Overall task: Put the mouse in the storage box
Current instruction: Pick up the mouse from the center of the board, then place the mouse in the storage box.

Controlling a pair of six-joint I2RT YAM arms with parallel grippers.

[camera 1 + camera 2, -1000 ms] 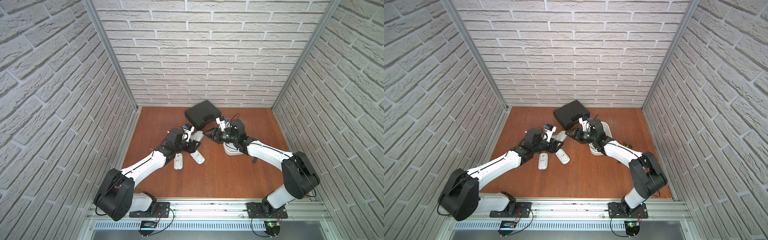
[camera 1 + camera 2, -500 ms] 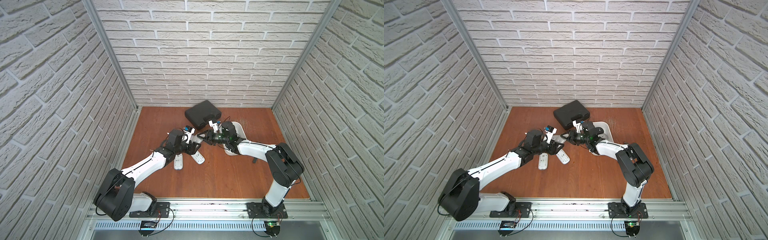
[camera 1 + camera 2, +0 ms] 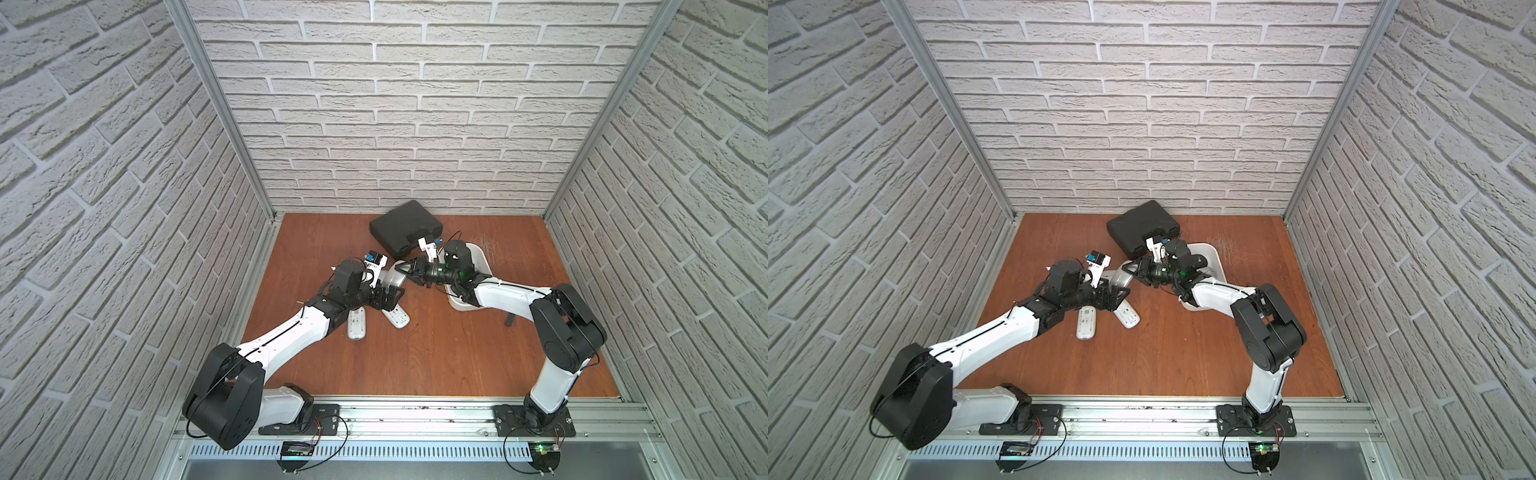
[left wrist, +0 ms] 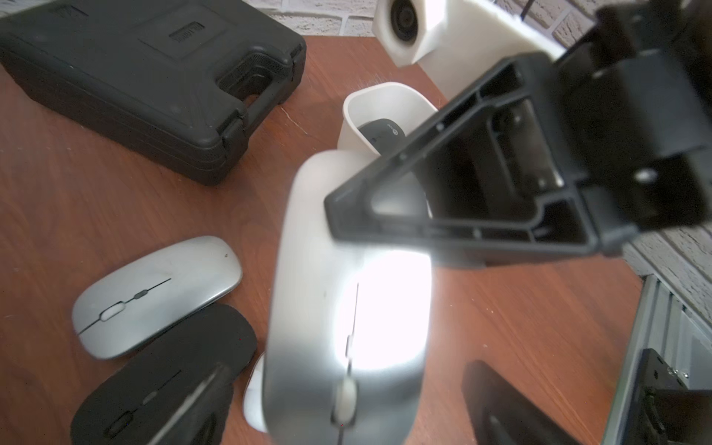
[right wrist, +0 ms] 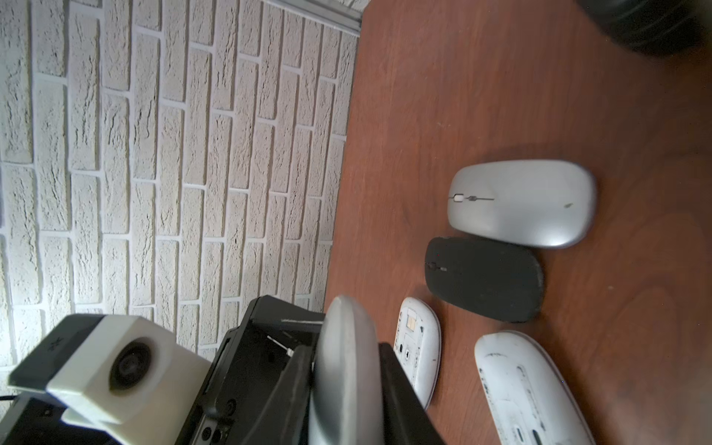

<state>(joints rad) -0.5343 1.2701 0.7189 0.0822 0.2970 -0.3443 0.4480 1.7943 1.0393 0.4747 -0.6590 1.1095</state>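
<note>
A smooth, silver, flat-oval mouse [image 4: 346, 308] is held above the wood-grained surface [image 3: 415, 353], near but outside the white, round-cornered plastic storage box [image 3: 478, 254]. Its thin rear end is clamped between the black fingers of the right pincer [image 3: 408, 272]. The left pincer [image 3: 395, 300] is spread wide, gripping nothing. The mouse's long axis is laid between the two pincers, with the wheel end pointed toward the left one and the rear toward the box.

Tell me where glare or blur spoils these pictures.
Left wrist view: white glare burns out the top of the held silver mouse, itself blurred. Right wrist view: that mouse, edge-on, and the black hard-shell case are soft; the resting silver mouse is sharp. Both top views: even light, sharp.
</note>
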